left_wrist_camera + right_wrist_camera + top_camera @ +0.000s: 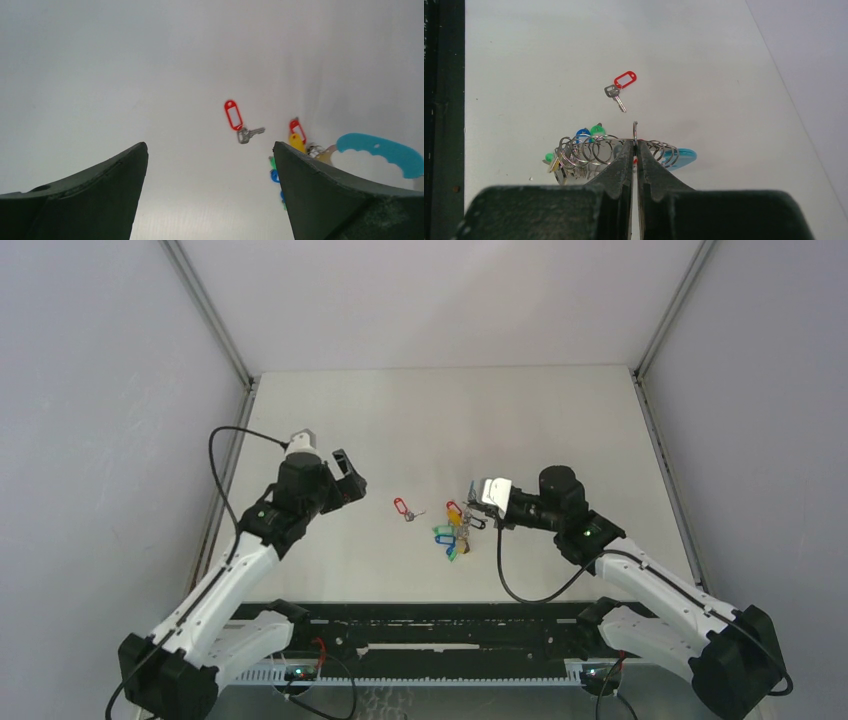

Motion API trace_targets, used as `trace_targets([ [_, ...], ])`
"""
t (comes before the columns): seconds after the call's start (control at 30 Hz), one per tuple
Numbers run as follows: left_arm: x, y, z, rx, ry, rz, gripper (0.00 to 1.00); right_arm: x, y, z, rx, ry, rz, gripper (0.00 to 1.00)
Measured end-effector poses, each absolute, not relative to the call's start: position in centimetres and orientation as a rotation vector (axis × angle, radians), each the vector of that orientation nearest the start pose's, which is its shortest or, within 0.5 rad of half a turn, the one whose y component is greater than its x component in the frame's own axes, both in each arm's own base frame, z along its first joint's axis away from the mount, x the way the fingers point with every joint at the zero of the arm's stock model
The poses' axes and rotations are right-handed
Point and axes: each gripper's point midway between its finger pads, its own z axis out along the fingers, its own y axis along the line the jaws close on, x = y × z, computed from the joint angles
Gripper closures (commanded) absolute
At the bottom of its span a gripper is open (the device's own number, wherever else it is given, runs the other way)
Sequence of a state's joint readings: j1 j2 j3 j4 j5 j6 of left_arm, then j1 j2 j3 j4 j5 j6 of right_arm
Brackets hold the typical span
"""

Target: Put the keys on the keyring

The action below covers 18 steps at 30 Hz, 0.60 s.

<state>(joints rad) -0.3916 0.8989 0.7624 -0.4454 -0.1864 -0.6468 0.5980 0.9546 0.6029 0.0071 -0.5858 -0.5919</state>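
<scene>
The key with the red oval tag [404,508] lies flat on the white table, apart from both grippers; it also shows in the left wrist view [234,115] and the right wrist view [624,80]. My left gripper [348,474] hangs open to its left, with nothing between its fingers [210,145]. My right gripper [476,498] is shut on the keyring [589,150], pinching a thin wire ring at its fingertips [635,142]. The keyring's light-blue band [385,152] sticks out to one side, and coloured tags [452,532] hang from it towards the table.
The white table [450,420] is bounded by grey walls at the left, right and back. A black rail [450,625] runs along the near edge between the arm bases. A black cable loops from each arm.
</scene>
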Motion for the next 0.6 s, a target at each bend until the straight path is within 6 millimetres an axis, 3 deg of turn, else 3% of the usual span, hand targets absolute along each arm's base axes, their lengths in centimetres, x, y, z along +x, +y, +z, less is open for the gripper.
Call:
trace_targets([
  [0.17,28.3,-11.1,14.2,-0.381,2.324,-0.309,0.00,22.4,24.9,18.8,-1.373,1.314,0.560,1.00],
  [0.27,28.2,-11.7,12.2,-0.366,2.411,-0.274,0.07,22.3,24.9,18.9,-1.375,1.312,0.556,1.00],
  [0.4,28.9,-14.0,11.5,-0.282,2.485,-0.276,0.16,22.4,24.8,18.8,-1.376,1.314,0.544,1.00],
  [0.6,31.2,-17.9,11.1,0.142,2.549,-0.221,0.23,22.4,24.6,18.6,-1.382,1.323,0.537,1.00],
])
